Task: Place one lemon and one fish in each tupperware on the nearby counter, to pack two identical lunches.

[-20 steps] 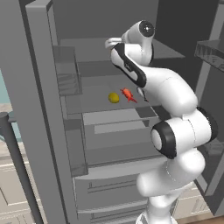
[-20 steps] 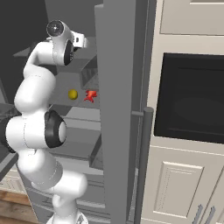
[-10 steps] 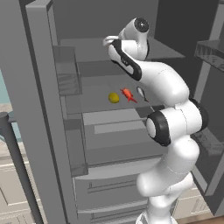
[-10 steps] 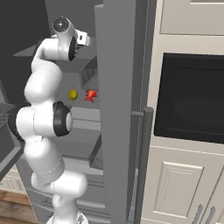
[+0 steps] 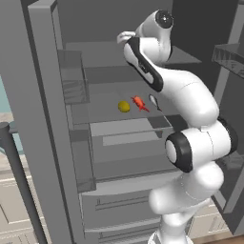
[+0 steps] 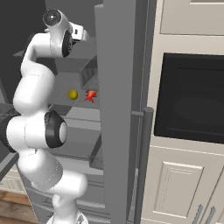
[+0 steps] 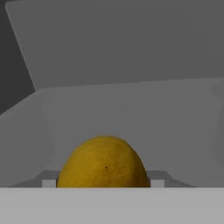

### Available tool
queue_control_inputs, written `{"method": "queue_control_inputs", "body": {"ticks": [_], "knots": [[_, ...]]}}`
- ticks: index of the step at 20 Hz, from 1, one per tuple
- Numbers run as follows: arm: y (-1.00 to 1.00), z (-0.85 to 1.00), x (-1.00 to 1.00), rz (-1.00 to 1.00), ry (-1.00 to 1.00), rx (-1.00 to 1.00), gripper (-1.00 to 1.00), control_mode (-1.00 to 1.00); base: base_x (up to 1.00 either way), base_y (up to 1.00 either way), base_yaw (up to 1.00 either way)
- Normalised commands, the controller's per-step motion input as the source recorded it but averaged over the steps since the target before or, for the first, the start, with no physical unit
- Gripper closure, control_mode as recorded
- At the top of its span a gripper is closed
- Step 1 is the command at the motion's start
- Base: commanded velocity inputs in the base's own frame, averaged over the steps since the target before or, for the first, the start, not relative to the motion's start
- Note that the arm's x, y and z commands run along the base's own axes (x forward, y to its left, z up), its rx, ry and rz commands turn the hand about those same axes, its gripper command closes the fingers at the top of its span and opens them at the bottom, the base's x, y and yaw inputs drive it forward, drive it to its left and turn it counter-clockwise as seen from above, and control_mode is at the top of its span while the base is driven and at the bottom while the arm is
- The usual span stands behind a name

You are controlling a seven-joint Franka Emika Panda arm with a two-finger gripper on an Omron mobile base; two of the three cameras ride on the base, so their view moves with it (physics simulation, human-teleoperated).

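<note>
The gripper (image 7: 104, 186) was closed on a lemon (image 7: 103, 162), while the fish (image 5: 139, 103) lay on the shelf (image 5: 102, 110), long axis slanting toward its front edge.

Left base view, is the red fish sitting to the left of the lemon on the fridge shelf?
No, the fish lies to the right of the lemon on the grey fridge shelf in that view.
</note>
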Motion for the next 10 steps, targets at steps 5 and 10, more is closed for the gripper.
{"method": "queue_control_inputs", "body": {"ticks": [5,10], "knots": [[-0.34,-0.06,-1.0,-0.13,-0.02,0.04,1.0,-1.0,0.0,0.0,0.0],[-0.18,-0.89,-1.0,-0.11,0.14,-0.02,1.0,-1.0,0.0,0.0,0.0]]}}
